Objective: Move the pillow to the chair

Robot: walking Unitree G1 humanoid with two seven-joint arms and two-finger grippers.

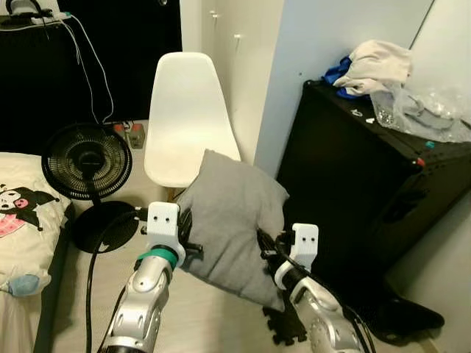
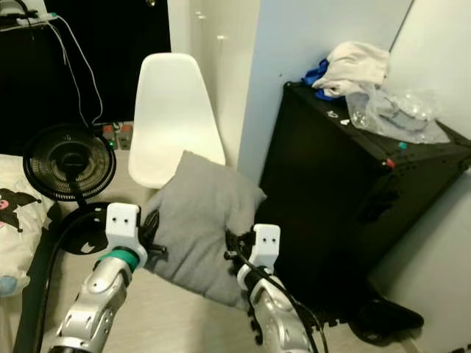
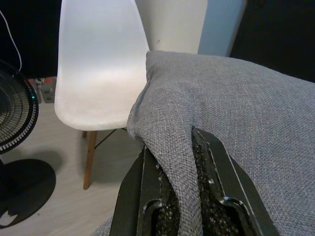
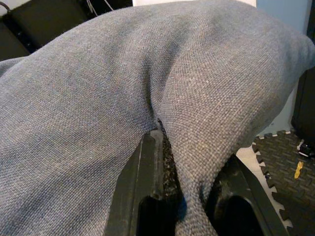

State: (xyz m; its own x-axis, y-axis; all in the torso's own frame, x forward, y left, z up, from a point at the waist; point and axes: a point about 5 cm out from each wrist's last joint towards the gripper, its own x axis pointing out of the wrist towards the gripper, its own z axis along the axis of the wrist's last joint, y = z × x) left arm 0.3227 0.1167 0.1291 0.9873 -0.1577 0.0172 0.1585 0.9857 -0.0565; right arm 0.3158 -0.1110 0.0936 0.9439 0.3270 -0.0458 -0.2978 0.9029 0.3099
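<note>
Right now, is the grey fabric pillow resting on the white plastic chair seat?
No: the grey fabric pillow hangs clamped between both tools, short of the white plastic chair.

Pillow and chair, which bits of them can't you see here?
- pillow: its underside, turned away from the head views; each side edge is covered where the left gripper and right gripper pinch it.
- chair: front seat edge hidden behind the pillow; legs mostly hidden behind the pillow and left gripper in the head views.

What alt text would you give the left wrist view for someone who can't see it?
The left end effector pinches a fold of a grey pillow between its two black fingers. Beyond stands a white chair with wooden legs, beside a black fan on a pale floor.
</note>
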